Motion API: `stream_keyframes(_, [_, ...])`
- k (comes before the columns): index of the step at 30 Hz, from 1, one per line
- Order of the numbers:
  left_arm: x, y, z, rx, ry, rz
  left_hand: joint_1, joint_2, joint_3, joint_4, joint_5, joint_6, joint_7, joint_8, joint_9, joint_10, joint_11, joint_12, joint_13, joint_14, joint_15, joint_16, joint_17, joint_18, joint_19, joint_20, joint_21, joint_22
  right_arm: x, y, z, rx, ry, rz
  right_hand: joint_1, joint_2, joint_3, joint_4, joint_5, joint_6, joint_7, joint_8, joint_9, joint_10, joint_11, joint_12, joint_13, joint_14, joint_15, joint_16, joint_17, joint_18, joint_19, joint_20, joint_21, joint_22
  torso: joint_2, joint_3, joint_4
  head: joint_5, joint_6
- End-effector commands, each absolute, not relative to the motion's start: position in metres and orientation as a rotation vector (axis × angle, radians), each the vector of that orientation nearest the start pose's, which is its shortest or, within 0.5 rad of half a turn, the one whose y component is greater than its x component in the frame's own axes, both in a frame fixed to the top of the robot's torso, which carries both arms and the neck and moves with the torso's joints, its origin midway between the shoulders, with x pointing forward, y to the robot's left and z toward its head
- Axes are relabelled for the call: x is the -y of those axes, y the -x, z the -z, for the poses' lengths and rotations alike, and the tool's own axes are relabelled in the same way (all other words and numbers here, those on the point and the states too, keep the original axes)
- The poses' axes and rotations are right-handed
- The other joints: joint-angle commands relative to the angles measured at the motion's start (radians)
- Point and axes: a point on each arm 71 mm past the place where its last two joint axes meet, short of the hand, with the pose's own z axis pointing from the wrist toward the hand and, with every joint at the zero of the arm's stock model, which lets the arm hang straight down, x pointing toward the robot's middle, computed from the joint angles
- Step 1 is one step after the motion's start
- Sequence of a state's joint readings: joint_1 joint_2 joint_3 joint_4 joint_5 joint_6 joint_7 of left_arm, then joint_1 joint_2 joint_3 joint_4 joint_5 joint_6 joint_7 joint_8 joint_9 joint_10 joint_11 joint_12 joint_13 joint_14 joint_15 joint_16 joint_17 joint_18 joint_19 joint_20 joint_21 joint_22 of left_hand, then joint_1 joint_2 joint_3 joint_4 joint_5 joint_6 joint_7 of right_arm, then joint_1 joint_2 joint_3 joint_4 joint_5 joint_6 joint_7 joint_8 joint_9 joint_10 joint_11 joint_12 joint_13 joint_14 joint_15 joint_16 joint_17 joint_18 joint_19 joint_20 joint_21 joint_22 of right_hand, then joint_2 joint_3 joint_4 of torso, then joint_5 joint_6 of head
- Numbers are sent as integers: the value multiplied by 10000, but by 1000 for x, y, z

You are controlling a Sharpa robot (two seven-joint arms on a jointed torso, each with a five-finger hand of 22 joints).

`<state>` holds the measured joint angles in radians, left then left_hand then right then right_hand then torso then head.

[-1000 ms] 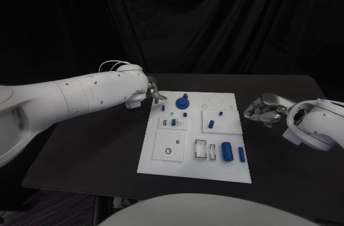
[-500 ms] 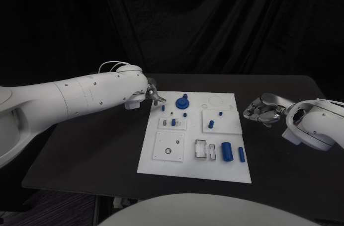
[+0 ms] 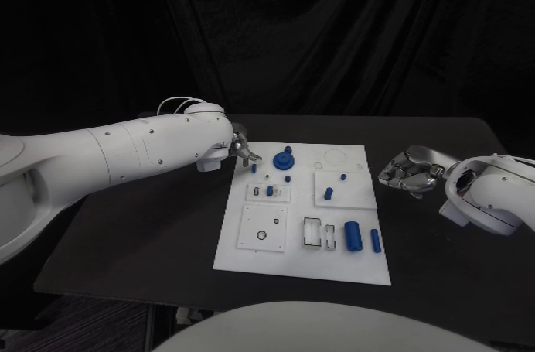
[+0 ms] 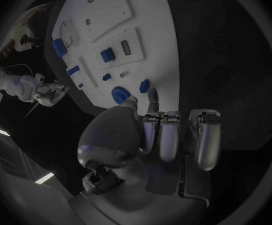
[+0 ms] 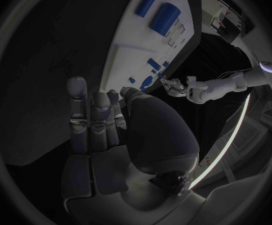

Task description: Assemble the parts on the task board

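Black table (image 3: 145, 236): left hand (image 3: 240, 148) has edged nearer the board's (image 3: 279, 261) far-left corner, empty, fingers apart; right hand (image 3: 406, 172) stays, curled, empty.

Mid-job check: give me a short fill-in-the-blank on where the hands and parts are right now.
1. The left hand hovers at the task board's far ____ corner.
2. The right hand holds ____.
3. The two blue cylinders lie near the board's ____ edge, on the right hand's side.
4. The table is ____ in colour.

Missing words: left; nothing; near; black
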<state>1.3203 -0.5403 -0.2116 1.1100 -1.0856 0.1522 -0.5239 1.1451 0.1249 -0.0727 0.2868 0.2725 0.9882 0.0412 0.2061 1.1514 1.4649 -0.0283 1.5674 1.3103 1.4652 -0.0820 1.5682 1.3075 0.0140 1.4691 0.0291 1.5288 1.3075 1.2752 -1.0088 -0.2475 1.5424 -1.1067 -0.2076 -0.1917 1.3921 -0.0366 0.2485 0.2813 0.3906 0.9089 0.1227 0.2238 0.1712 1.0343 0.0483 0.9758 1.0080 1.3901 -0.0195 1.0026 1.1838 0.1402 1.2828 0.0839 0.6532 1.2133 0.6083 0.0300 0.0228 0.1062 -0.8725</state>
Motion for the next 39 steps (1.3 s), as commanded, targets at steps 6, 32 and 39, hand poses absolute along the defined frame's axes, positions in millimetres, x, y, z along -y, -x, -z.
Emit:
stream_keyframes(6, [-189, -546, 240, -23201, 1159, 1858, 112, 53, -28, -20, 122, -17, 99, -268, -192, 1059, 89, 34, 2605, 1056, 104, 26, 2633, -15, 773, 97, -85, 2466, 291, -458, 236, -20206, -2190, -5075, 40, -33, 61, 10, 33, 62, 25, 43, -11, 7, -23, 35, -9, -3, -12, 38, -6, 166, 12, 12, 1, 5, -29, 6, -6, -3, -1])
stream_keyframes(32, [-188, -546, 247, -23333, 1218, 1710, 691, -7, 274, -296, 187, 16, 116, -612, -500, 1059, 112, 34, 2605, 1056, 136, 26, 2633, 13, 715, 141, -198, 2430, 289, -458, 236, -20345, -2118, -5096, 65, -56, 85, 1, 63, 50, 29, 45, -15, -41, -22, 4, -59, -19, -13, 10, -31, 170, 13, 12, -38, 3, -18, 6, -5, -29, -1])
stream_keyframes(39, [-186, -545, 248, -23292, 1208, 1838, 712, -52, 365, -273, 146, -218, 211, -794, -573, 1059, 178, 34, 2605, 1056, 177, 26, 2633, 32, 675, 166, -278, 2404, 289, -458, 237, -20374, -2109, -5091, 65, -56, 85, 1, 63, 50, 29, 45, -15, -41, -22, 4, -59, -19, -13, 10, -31, 170, 13, 12, -38, 3, -27, 3, 6, -28, -1])
